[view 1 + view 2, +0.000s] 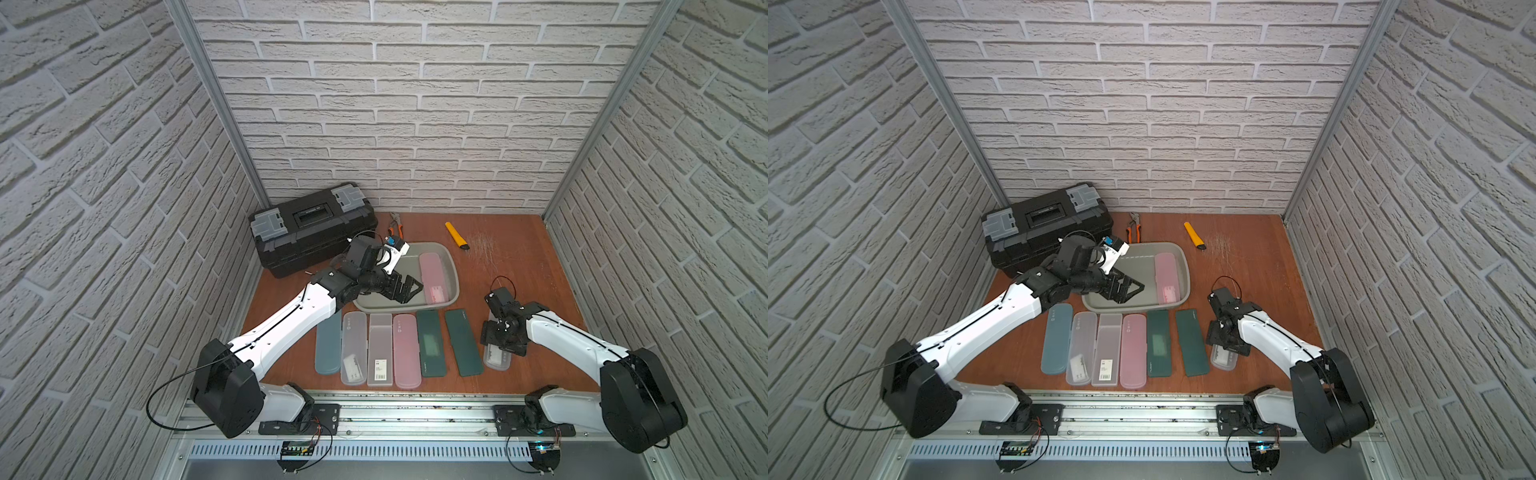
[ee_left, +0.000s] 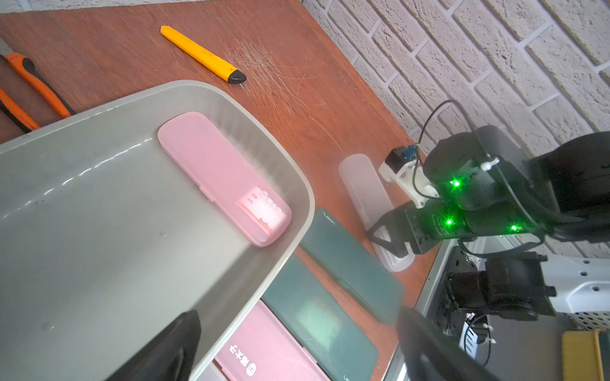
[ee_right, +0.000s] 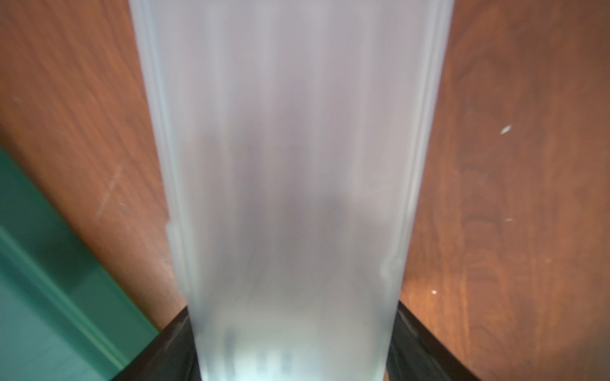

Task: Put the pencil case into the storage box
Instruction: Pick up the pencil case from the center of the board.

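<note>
Six cases lay side by side along the near edge of the counter (image 1: 519,257): a blue-grey pencil case (image 1: 328,349), a translucent pencil case (image 1: 354,351), a clear pencil case with a barcode label (image 1: 380,347), a pale pink pencil case (image 1: 406,351), a dark green pencil case (image 1: 431,345) and a second dark green pencil case (image 1: 463,343). Just to the right of this row, a frosted pencil case (image 1: 496,360) lay flat on the counter, outside the box. The right gripper (image 1: 500,343) stood over it. In the right wrist view its fingers (image 3: 165,349) were at both long sides of this case, but whether they already pressed on it could not be told.

Just behind the row stood the storage box (image 1: 415,309). Inside it, along the right wall, lay a pink pencil case (image 1: 433,276). The left gripper (image 1: 405,293) hovered over the near left part of the box, with its fingers (image 2: 171,356) wide apart.

Farther back, a black toolbox (image 1: 311,228) sat in the left rear corner. Orange-handled pliers (image 1: 395,228) and a yellow utility knife (image 1: 456,235) lay behind the box, near the back wall.
</note>
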